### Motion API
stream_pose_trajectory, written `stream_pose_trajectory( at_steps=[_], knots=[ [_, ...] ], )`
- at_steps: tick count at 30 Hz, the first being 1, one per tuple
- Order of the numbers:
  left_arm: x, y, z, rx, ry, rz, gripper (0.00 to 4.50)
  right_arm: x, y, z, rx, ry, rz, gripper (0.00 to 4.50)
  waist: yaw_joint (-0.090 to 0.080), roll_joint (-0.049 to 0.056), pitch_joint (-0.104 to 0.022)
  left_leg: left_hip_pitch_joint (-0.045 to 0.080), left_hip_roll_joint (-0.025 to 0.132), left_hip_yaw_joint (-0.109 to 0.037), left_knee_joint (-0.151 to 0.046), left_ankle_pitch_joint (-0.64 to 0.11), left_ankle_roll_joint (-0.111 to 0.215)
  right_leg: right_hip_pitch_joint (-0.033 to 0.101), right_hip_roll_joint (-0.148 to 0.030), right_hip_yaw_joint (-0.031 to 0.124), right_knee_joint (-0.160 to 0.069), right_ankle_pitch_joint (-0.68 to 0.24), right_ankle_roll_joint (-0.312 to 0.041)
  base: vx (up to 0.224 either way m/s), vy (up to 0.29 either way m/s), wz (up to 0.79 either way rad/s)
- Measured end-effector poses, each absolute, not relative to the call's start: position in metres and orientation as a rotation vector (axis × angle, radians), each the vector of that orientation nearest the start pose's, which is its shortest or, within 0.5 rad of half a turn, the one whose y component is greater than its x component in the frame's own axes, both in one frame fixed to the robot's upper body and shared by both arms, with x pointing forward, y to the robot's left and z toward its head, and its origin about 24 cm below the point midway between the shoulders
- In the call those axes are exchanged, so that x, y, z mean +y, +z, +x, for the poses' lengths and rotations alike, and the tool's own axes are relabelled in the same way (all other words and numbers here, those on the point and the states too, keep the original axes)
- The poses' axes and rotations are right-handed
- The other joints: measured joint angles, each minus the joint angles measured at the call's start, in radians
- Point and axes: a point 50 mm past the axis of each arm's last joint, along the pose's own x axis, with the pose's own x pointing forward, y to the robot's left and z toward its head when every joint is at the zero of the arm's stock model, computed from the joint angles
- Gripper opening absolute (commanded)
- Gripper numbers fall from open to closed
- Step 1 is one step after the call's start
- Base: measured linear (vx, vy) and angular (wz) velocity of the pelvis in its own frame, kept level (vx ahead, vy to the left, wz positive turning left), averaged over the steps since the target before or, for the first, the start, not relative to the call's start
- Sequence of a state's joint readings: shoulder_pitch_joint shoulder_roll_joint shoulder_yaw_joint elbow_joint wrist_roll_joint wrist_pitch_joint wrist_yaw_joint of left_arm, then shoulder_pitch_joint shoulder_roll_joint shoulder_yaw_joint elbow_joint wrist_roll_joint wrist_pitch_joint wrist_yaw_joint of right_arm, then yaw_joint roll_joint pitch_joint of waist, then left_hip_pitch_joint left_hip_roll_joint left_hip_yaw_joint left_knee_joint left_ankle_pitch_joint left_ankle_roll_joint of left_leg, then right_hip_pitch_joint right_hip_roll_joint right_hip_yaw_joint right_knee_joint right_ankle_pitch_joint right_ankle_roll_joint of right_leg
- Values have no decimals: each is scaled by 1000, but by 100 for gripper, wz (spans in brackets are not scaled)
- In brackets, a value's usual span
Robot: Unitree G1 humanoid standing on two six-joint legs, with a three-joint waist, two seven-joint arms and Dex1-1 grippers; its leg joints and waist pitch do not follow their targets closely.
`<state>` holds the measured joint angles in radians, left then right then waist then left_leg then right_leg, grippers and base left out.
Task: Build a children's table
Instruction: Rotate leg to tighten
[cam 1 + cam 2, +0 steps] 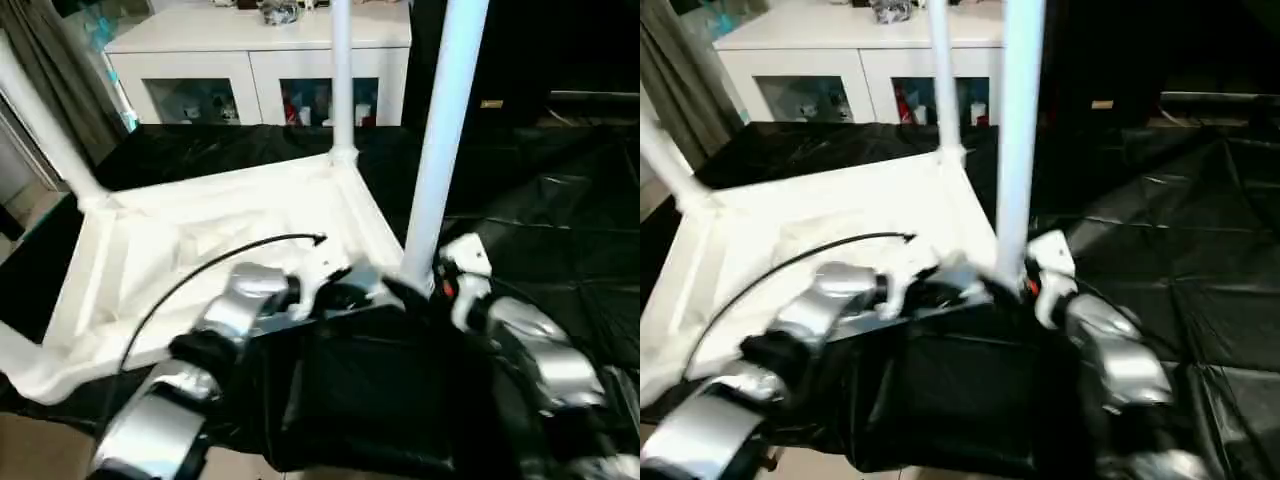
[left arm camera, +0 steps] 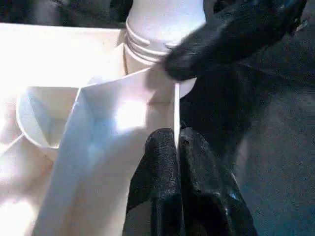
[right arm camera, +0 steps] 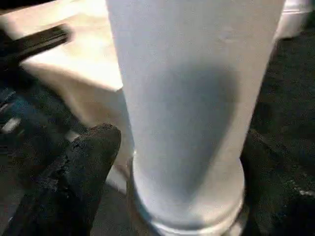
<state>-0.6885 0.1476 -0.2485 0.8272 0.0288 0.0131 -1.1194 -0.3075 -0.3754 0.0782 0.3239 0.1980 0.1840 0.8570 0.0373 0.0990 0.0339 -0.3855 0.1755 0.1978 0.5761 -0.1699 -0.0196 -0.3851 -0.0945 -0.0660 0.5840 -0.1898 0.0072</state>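
Left end effector (image 2: 177, 152) pinching a thin rim of the upside-down children's table (image 1: 200, 250) near the worktop's (image 1: 560, 220) front edge, right end effector (image 3: 167, 162) straddling the nearest upright leg (image 1: 440, 150), fingers spread, white cabinet (image 1: 260, 70) standing beyond.

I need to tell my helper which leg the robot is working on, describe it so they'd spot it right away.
Start at the black-draped table, where the white children's table top lies underside up. Four legs rise from its corner sockets; take the leg at the corner nearest the robot. Unlike the others, it stands between the two end effectors, with the right end effector around its base.
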Motion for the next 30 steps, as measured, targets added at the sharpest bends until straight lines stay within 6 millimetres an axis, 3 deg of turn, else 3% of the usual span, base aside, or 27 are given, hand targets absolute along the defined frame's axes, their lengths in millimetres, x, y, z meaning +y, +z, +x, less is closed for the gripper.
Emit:
stream_pose_trajectory(
  at_steps=[5,11,19,23,30],
  knots=[
    [84,40,317,395,-1465,250,0,-178,46,283,322,1044,-113,386,6,-1,1,-1,0,0,1,0,0,0,0,0,-1,0,0,0,0,0],
    [86,42,313,409,-1532,241,0,-178,49,279,330,1129,-118,321,23,-2,1,-1,0,1,1,0,0,0,0,1,-1,0,-1,0,0,0],
    [88,41,310,422,-1556,234,0,-179,48,275,346,1157,-101,273,26,-2,2,-1,0,1,1,0,0,0,0,1,-1,0,0,0,0,0],
    [86,39,311,416,-1513,240,0,-176,44,276,340,1095,-93,267,24,-2,1,0,0,1,2,0,0,0,0,1,0,1,-1,0,0,0],
    [63,38,326,374,-1312,252,0,-172,36,298,297,731,-36,266,-1,-2,1,2,-1,0,8,0,0,3,-1,3,0,0,0,0,0,0]
  ],
)
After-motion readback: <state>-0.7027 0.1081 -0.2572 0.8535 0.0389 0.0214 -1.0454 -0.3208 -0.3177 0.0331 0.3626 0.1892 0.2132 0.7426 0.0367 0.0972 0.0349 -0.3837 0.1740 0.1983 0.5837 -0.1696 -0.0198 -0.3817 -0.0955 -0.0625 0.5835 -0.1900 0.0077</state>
